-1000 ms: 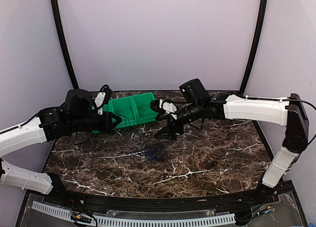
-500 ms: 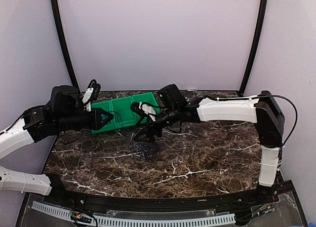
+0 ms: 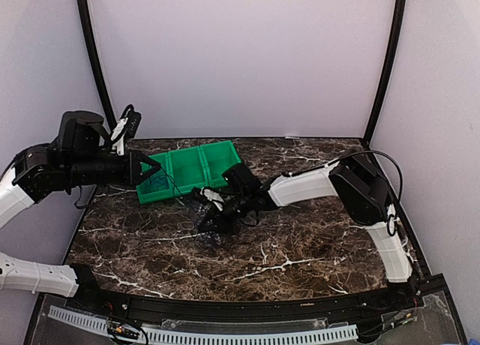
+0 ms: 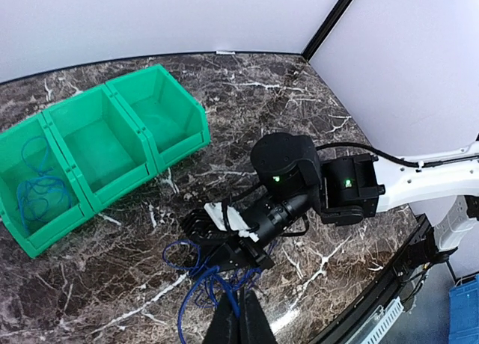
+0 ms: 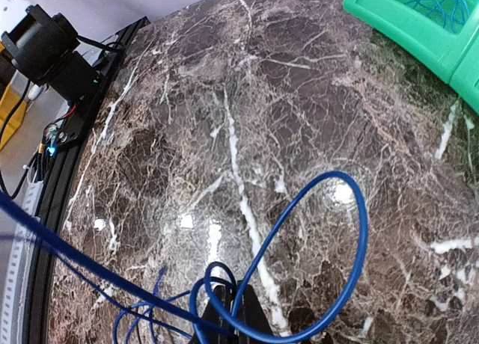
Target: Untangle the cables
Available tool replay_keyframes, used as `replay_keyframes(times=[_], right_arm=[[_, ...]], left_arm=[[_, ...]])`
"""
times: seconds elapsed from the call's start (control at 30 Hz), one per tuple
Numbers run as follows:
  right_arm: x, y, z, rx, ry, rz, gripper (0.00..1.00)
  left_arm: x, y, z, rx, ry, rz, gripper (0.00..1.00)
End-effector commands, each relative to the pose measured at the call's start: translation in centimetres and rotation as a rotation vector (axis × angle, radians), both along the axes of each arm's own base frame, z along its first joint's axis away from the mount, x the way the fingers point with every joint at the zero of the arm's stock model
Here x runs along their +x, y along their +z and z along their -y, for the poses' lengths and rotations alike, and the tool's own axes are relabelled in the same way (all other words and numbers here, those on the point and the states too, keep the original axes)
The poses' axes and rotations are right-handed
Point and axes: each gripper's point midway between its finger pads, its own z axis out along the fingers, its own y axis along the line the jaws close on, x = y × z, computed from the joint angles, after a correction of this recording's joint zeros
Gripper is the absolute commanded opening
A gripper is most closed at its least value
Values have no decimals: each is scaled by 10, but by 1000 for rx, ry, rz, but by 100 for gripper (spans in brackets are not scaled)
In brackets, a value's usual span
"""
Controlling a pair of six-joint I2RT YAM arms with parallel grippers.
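Blue thin cord is lying in tangled loops near the dark marble bench's middle, with both fully closed hands pinching it: left hand, right hand.

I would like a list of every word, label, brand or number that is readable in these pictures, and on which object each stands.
There are none. The green bin, the marble table and the right arm show no readable print; the arm's wrist carries only two small green lights.
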Motion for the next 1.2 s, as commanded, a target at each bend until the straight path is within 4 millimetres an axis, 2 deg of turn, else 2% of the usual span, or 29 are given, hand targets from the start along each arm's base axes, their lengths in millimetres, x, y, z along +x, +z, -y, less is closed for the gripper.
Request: replay_keyframes(times=[0.0,0.03,0.07,0.1,0.13,0.17,0.2,0.23,0.3,0.4,0.47,0.5,0.53,0.57,0.67,0.7,0.77,0.8,0.83,0.87,0.93,1.03,1.17], right_arm=[[-1,-33,18,-117,-45,-46,8],[0,-39,25,-133,-51,-57,9],[1,-43,31,-145,-57,-70,11],[2,-47,37,-155,-62,-84,14],[3,-50,42,-166,-67,-96,17],[5,-53,48,-178,-76,-104,21],[6,-58,54,-193,-85,-113,22],[8,-61,60,-206,-94,-118,23],[12,-66,70,-226,-116,-123,23],[14,-69,86,-252,-130,-143,23],[14,-67,96,-268,-128,-152,23],[13,-66,102,-281,-128,-153,23],[15,-64,108,-291,-137,-144,22],[17,-63,115,-301,-147,-132,22],[30,-68,140,-349,-216,-119,24],[34,-73,150,-368,-235,-140,27],[42,-81,172,-394,-276,-195,30],[44,-84,182,-398,-292,-220,30],[46,-86,193,-402,-304,-238,31],[52,-87,204,-404,-345,-262,31],[60,-79,218,-365,-382,-333,32],[77,-70,245,-378,-445,-302,34],[86,-66,281,-398,-524,-250,36]], left_arm=[[-9,159,-34,-169,73,338,0],[-17,196,-47,-198,91,395,0],[-13,208,-46,-175,95,416,0],[-24,243,-61,-212,117,475,0],[-20,249,-59,-183,118,483,0],[-30,279,-72,-225,138,542,0],[-27,285,-71,-209,140,556,0],[-34,304,-80,-240,156,596,0],[-35,317,-82,-248,160,629,0],[-32,319,-78,-260,157,640,0],[-27,311,-70,-260,142,624,0],[-22,299,-62,-244,128,603,0],[-23,299,-62,-258,125,605,0],[-17,286,-56,-238,122,583,0],[-16,282,-66,-237,169,596,0],[-18,286,-70,-243,180,610,0],[-25,304,-83,-256,211,660,0],[-32,320,-91,-280,220,694,0],[-34,326,-92,-277,217,710,0],[-43,342,-102,-308,228,742,0],[-49,357,-110,-328,242,780,0],[-58,371,-126,-353,287,829,0],[-71,382,-153,-377,365,880,0]])
